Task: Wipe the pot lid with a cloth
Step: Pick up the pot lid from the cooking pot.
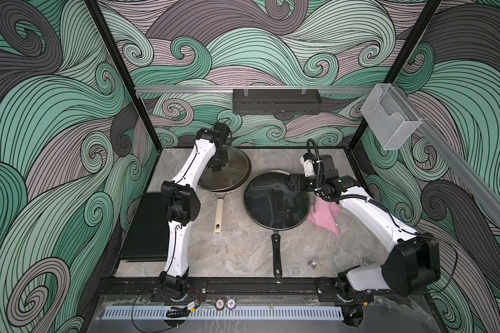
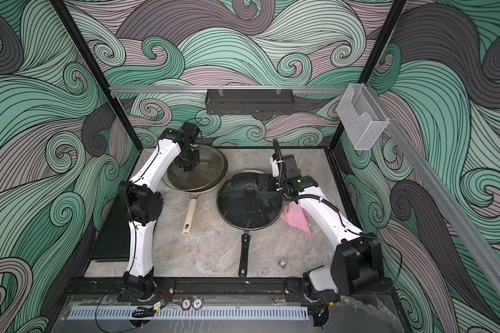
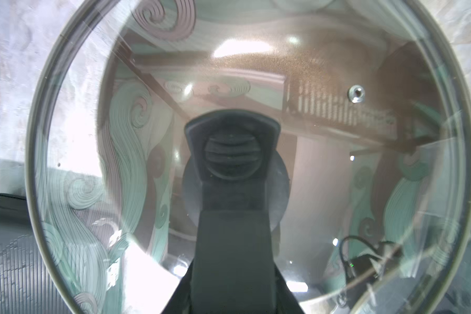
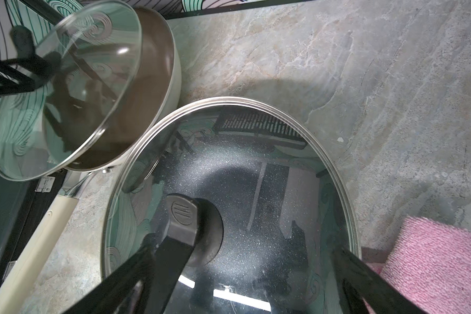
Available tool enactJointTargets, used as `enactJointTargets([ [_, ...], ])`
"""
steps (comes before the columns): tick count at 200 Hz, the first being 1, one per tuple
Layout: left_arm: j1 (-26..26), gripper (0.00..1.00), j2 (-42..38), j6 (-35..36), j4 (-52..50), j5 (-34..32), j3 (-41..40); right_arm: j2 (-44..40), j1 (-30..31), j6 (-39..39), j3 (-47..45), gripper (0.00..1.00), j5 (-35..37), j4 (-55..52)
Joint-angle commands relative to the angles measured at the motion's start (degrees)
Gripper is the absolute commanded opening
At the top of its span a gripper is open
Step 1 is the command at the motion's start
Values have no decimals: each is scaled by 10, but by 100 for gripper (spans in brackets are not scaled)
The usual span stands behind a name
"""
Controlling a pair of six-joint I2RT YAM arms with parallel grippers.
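A glass pot lid [image 1: 234, 170] [image 2: 211, 170] [image 3: 120, 163] is held tilted over the beige pan [image 1: 243, 181] [image 4: 158, 68] at the back left. My left gripper [image 1: 218, 165] [image 3: 233, 285] is shut on its black handle [image 3: 230, 157]. A second glass lid [image 1: 260, 207] [image 4: 269, 176] rests on the black pan in the middle. Above its far right part my right gripper [image 1: 289, 183] [image 4: 242, 271] hangs open, holding nothing. That lid's handle [image 4: 182, 225] lies just inside one finger. The pink cloth [image 1: 325, 214] [image 2: 296, 220] [image 4: 433, 261] lies crumpled on the table right of the black pan, partly under my right arm.
The beige pan's handle [image 1: 218, 214] and the black pan's handle [image 1: 276, 253] point toward the front. A black board [image 1: 147, 227] lies at the left edge. A small metal weight [image 1: 313, 263] stands front right. A black shelf [image 1: 276, 101] hangs on the back wall.
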Motion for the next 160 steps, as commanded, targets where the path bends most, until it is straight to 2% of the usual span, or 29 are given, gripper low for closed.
enactJointTargets([
  [1, 3, 0, -65, 10, 53, -8, -4, -11, -5, 8, -8, 100, 17, 1],
  [23, 1, 0, -102, 12, 80, 6, -34, -33, -31, 33, -33, 100, 37, 0],
  [58, 1, 0, -228, 45, 243, 63, -192, -90, -132, 61, -86, 100, 20, -21],
  [79, 5, 0, -301, 42, 340, 128, -274, -115, -180, 64, -115, 99, 29, -39],
  [101, 7, 0, -342, 32, 375, 192, -303, -82, -190, 53, -112, 96, 34, -86],
  [121, 9, 0, -388, 14, 427, 236, -345, -47, -190, 49, -117, 89, 34, -102],
  [133, 11, 0, -414, -3, 461, 262, -371, -27, -190, 43, -121, 80, 35, -108],
  [160, 13, 0, -460, -40, 512, 326, -408, -2, -188, 35, -134, 75, 58, -110],
])
